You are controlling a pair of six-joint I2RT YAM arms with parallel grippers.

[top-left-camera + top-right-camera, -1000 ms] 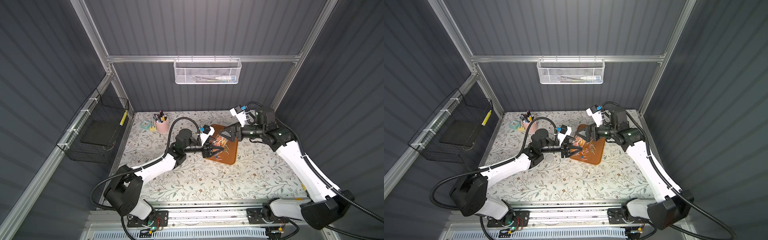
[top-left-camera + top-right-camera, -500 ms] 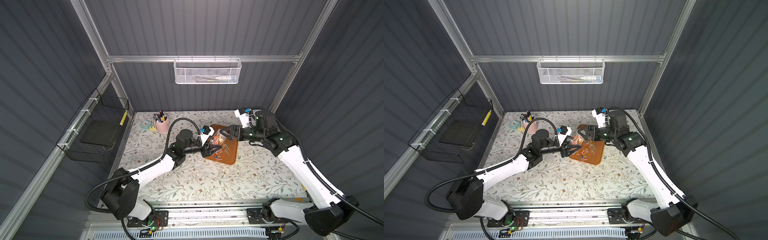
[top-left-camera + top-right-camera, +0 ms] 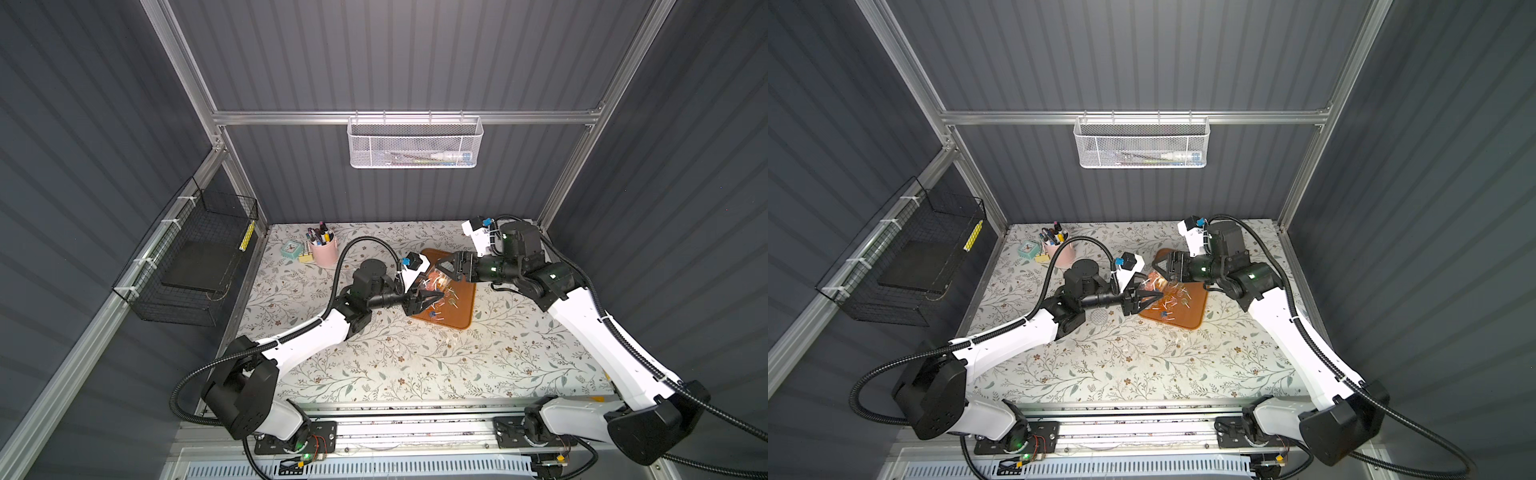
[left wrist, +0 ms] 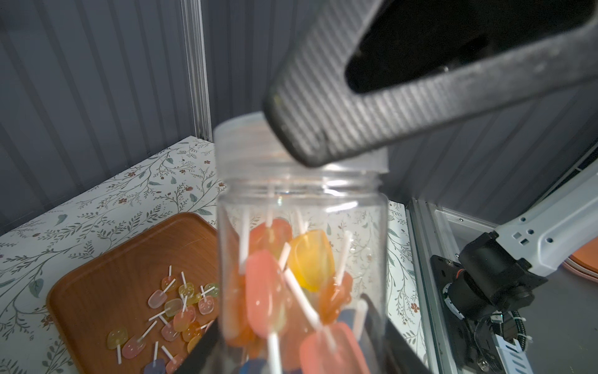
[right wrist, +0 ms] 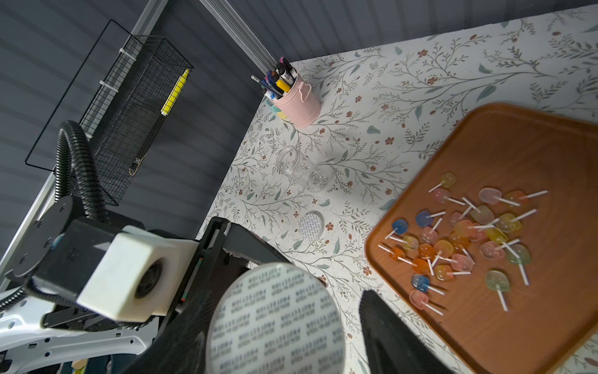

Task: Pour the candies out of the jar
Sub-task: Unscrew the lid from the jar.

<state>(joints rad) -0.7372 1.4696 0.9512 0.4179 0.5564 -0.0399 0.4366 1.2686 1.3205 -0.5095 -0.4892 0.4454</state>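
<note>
Many candies (image 4: 262, 291) wait in my jar (image 4: 301, 207), lid (image 4: 239, 139) still on.
If my right claw (image 3: 446, 268) tugs the lid too hard, the jar could slip from my left claw (image 3: 432, 301), clamped on its bottom, and fall. The clear jar hangs over the tray's (image 4: 106, 259) left side, with pink and orange candies on white sticks. My right claw's fingers (image 4: 356, 107) are apart around the lid.

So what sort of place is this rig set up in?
Likely a lab robot cell dressed as a desk: aluminium frame with dark panels, floral table cover, pink pen pot.
</note>
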